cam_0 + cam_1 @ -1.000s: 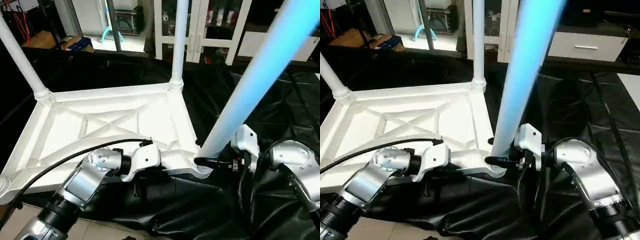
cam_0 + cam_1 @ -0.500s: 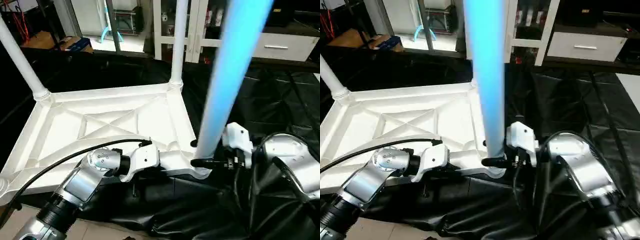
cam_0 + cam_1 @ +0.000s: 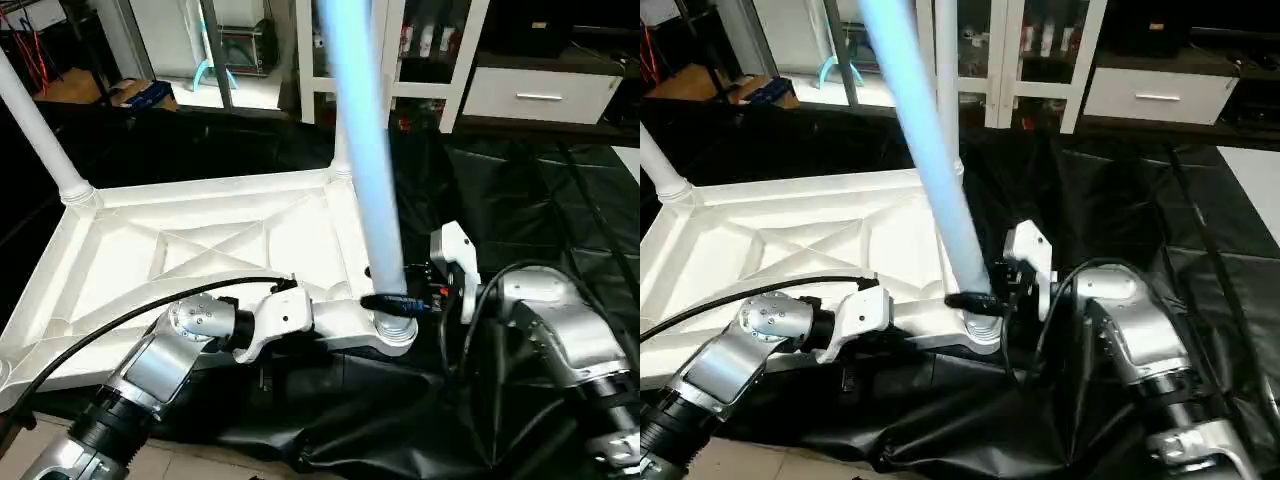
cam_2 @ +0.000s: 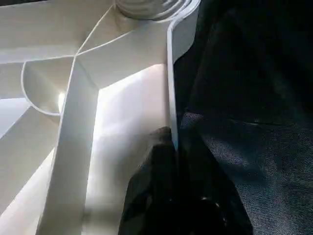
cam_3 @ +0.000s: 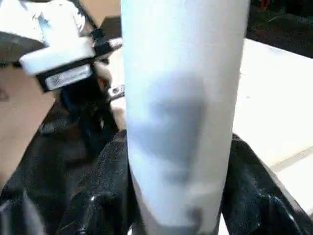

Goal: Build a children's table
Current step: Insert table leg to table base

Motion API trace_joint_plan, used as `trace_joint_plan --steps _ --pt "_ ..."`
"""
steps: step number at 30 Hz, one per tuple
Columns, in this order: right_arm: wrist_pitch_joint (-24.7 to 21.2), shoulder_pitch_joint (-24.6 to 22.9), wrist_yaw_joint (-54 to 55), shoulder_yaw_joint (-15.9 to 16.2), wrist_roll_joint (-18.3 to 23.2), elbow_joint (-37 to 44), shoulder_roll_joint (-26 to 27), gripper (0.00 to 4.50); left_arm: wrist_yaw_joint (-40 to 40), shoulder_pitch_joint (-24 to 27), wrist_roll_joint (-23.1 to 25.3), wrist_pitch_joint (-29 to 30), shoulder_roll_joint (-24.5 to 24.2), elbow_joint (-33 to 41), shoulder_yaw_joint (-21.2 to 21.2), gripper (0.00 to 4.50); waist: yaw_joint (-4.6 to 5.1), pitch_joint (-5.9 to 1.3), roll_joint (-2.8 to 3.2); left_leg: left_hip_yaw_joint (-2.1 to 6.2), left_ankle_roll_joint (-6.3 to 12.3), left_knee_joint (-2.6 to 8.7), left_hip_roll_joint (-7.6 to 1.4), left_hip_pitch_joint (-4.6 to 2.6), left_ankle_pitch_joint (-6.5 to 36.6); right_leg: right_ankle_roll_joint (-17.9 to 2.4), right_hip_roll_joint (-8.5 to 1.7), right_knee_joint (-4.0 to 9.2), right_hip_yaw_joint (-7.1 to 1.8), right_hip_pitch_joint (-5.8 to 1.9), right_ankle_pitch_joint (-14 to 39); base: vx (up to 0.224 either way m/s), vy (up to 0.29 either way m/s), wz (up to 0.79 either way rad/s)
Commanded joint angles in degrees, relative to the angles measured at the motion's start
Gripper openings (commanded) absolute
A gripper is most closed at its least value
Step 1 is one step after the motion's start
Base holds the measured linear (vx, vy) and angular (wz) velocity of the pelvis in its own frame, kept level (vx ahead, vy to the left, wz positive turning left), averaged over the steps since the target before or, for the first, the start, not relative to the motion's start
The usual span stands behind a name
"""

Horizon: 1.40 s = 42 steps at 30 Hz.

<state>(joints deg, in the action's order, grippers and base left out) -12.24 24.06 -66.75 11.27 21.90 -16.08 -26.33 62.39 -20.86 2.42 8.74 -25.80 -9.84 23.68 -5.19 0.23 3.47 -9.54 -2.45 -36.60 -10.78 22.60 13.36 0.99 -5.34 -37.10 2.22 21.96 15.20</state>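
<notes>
The children's table top [image 3: 200, 250] lies upside down on a black sheet, its X ribs facing up. Two white legs stand in its far corners, one on the left [image 3: 35, 115] and one on the right [image 3: 341, 160]. A third leg [image 3: 365, 160] sits with its foot in the near right corner socket [image 3: 393, 335] and leans up and to the left. My right gripper [image 3: 390, 303] is shut around this leg just above the socket, black fingers [image 5: 100, 196] on either side of the tube [image 5: 181, 112]. My left gripper [image 4: 172, 147] is shut on the top's near rim [image 4: 171, 88].
Black sheeting [image 3: 540, 200] covers the ground around the top and bunches up near the front edge. A white glass-door cabinet [image 3: 420, 50] and a white drawer unit [image 3: 540, 95] stand behind. A black cable [image 3: 120, 320] arcs over my left forearm. Bare floor [image 3: 200, 465] shows at the near left.
My right gripper has swung the held leg from leaning far right to leaning left, its foot staying at the near right socket. My right arm has shifted left. The left gripper has kept its hold.
</notes>
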Motion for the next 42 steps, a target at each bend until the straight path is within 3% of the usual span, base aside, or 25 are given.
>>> trace_joint_plan --steps 1,5,12,19,27,28,29,35,39,40,42 --pt "-2.45 -2.83 -0.61 2.96 -1.91 -3.22 0.09 1.84 -0.17 -0.34 1.02 -0.58 0.67 0.45 2.23 0.00 0.36 -3.18 -0.59 0.48 10.53 2.58 -1.61 -1.51 -13.25 -17.23 -1.64 1.42 -0.95 -2.53 -26.17 0.000 0.000 0.00" --pt "-2.80 -5.46 -1.07 1.40 -1.64 -1.74 -1.06 1.84 -0.16 -0.02 1.07 -0.54 0.58 0.80 2.04 0.00 0.29 -2.98 -0.57 0.48 10.15 2.81 -1.73 -1.52 -11.05 -16.76 -1.82 1.70 -1.03 -2.53 -23.97 0.000 0.000 0.00" --pt "-0.57 -10.84 1.48 -3.34 0.52 1.84 -2.13 1.84 -0.13 0.17 1.01 -0.70 0.32 0.90 1.77 0.00 -0.15 -3.07 -0.45 0.58 10.41 2.59 -1.72 -1.67 -13.00 -15.95 -1.72 1.48 -1.04 -2.47 -27.41 0.000 0.000 0.00" --pt "-0.30 -15.19 2.37 -6.17 1.51 4.15 -2.88 1.84 -0.07 -0.02 1.00 -0.82 0.31 0.61 1.81 0.00 -0.24 -2.86 -0.33 0.65 9.98 2.85 -1.82 -1.73 -10.86 -15.50 -1.83 1.85 -1.04 -2.43 -24.70 0.000 0.000 0.00" --pt "0.35 -20.77 2.69 -2.73 -1.83 8.16 -4.59 1.84 -0.09 0.02 0.80 -0.53 0.20 0.75 1.94 0.00 -0.42 -2.58 -0.40 0.73 9.64 3.06 -1.81 -1.58 -9.71 -14.29 -1.93 2.18 -1.09 -2.54 -23.12 0.000 0.000 0.00" --pt "0.34 -21.18 2.81 -2.53 -1.99 8.54 -4.59 1.84 -0.13 0.08 0.81 -0.51 0.19 0.79 1.95 0.00 -0.37 -2.56 -0.67 0.70 9.59 3.11 -1.78 -1.51 -9.52 -14.19 -1.95 2.21 -1.12 -2.63 -23.00 0.000 0.000 0.00" --pt "0.58 -21.62 2.89 -2.11 -2.42 8.92 -4.67 1.84 -0.18 0.17 0.85 -0.55 0.13 0.82 1.99 0.00 -0.48 -2.53 -0.46 0.77 9.43 3.19 -1.86 -1.57 -9.01 -13.93 -2.04 2.28 -1.12 -2.54 -22.24 0.000 0.000 0.00" --pt "1.63 -23.54 3.97 0.56 -5.46 8.81 -5.28 1.84 -0.29 0.71 0.88 -0.43 -0.19 1.32 2.04 0.00 0.22 -2.01 -0.44 0.81 7.99 4.12 -2.00 -1.86 -4.19 -13.51 -2.23 3.12 -1.07 -2.82 -17.26 0.000 0.000 0.00" --pt "1.34 -23.62 10.38 -0.05 -7.93 5.07 -3.64 1.84 -0.55 0.86 0.90 -0.43 -0.20 1.36 1.99 0.00 0.86 -2.16 -0.42 0.92 7.51 4.17 -1.87 -2.00 -6.08 -13.26 -2.03 3.17 -1.07 -2.94 -19.71 0.000 0.000 0.00" --pt "1.19 -23.68 10.82 -0.24 -7.87 4.74 -3.41 1.84 -0.56 0.88 0.90 -0.42 -0.21 1.38 1.99 0.00 0.89 -2.26 -0.18 0.94 7.28 4.18 -1.87 -2.05 -5.85 -13.26 -2.07 3.16 -1.04 -2.95 -19.59 0.000 0.000 0.00" --pt "1.26 -23.90 11.93 -0.76 -8.03 3.62 -2.75 1.84 -0.57 0.97 0.88 -0.42 -0.27 1.46 2.00 0.00 1.10 -2.16 -0.41 0.93 6.29 4.47 -1.94 -2.08 -3.56 -13.28 -2.06 3.41 -1.01 -3.01 -18.48 0.000 0.000 0.00"
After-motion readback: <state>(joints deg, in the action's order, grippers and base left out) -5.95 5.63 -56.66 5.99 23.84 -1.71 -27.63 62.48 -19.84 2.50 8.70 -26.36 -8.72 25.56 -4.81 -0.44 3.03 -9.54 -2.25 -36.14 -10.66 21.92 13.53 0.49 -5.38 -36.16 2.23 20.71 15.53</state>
